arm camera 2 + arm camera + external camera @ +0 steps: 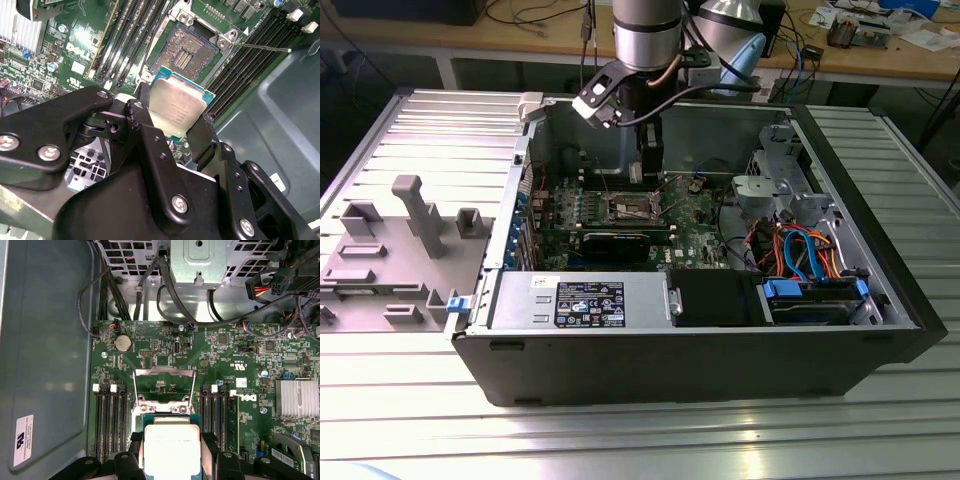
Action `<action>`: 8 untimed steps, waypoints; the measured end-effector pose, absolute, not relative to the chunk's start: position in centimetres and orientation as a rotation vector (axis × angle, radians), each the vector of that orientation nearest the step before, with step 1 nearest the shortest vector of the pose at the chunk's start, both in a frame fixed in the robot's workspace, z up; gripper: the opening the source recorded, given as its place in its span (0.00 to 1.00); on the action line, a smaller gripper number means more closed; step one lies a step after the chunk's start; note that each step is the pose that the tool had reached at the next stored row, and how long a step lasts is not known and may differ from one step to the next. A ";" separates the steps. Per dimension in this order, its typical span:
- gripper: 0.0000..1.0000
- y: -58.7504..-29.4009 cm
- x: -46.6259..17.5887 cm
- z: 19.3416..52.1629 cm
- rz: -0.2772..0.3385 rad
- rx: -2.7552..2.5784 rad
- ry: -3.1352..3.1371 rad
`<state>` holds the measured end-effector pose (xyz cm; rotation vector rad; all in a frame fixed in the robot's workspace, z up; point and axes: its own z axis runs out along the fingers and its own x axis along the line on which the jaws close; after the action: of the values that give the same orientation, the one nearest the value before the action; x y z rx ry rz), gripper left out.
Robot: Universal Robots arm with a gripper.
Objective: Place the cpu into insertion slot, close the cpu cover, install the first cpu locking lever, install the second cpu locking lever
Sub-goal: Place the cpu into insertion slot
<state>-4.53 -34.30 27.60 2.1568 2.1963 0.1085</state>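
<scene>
In both wrist views my gripper point(172, 120) point(171, 455) is shut on the cpu point(177, 110) point(171, 445), a flat silver square with a teal rim, gripped by two opposite edges. The insertion slot point(189, 50) lies open just beyond the chip, its pin grid bare, on the green board. The cpu cover point(165, 371) stands swung up past the slot, the board showing through its cut-out. A thin locking lever point(260, 48) sticks out beside the slot. In the exterior view the gripper point(648, 165) hangs inside the open case, just above the slot point(633, 207).
Black memory slots point(112, 420) point(217, 412) flank the socket on both sides. A finned heatsink point(297, 397) sits on the board. Cables and a drive cage point(785, 195) fill the case at the exterior view's right, a power supply point(580, 300) at the front. A grey fixture point(410, 215) stands outside.
</scene>
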 end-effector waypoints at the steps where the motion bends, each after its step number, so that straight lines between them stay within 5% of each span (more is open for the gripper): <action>1: 0.54 -34.3 -4.6 26.3 0.105 2.164 2.192; 8: 0.54 -34.3 -4.9 25.6 0.091 2.175 2.194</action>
<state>-4.93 -34.29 25.55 2.1751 2.1942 0.0915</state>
